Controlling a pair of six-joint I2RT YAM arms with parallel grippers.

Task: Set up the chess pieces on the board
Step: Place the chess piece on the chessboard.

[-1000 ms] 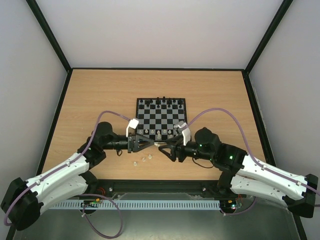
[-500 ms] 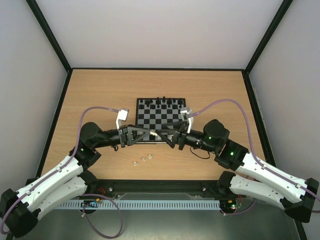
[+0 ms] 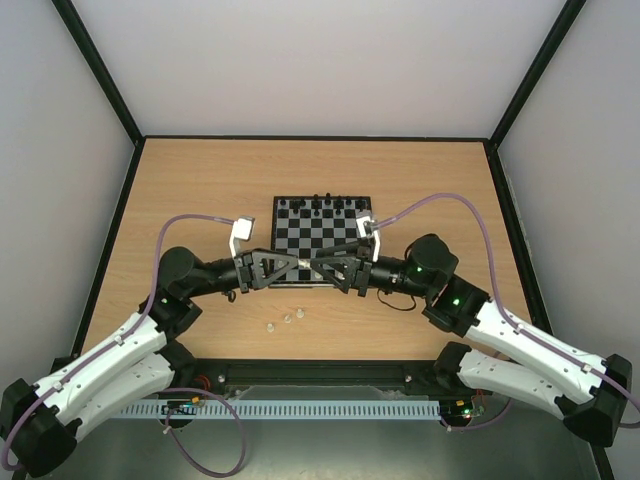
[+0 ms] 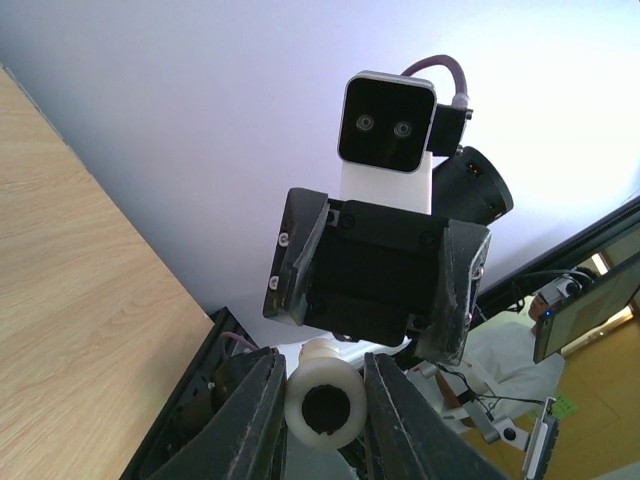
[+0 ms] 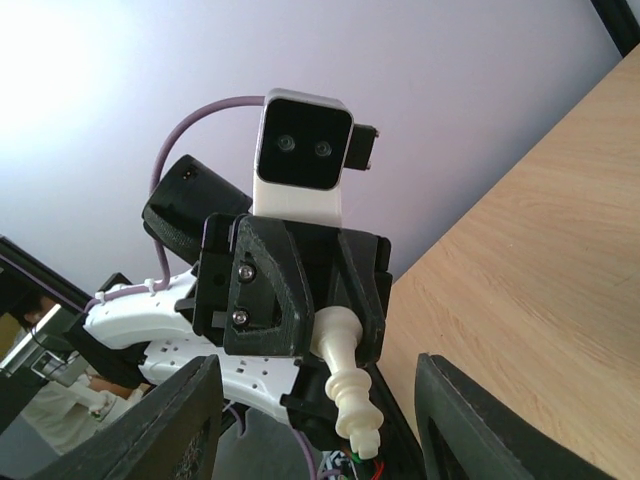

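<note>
My left gripper (image 4: 322,425) is shut on the round base of a whitish chess piece (image 4: 322,405). In the right wrist view that piece (image 5: 345,365) sticks out of the left jaws, head toward the camera. It lies between my right gripper's (image 5: 325,430) wide-apart fingers (image 5: 185,420), which do not touch it. From above, the left gripper (image 3: 303,266) and the right gripper (image 3: 328,268) meet tip to tip over the near edge of the board (image 3: 322,232). Three whitish pieces (image 3: 288,318) lie on the table in front of the board.
Black pieces (image 3: 318,203) stand along the board's far row. The wooden table (image 3: 200,190) is framed by a black rail and pale walls. Purple cables (image 3: 440,200) arch over both wrists.
Both grippers moved from in front of the board to over its near edge, still tip to tip. The right jaws have narrowed a little around the held piece.
</note>
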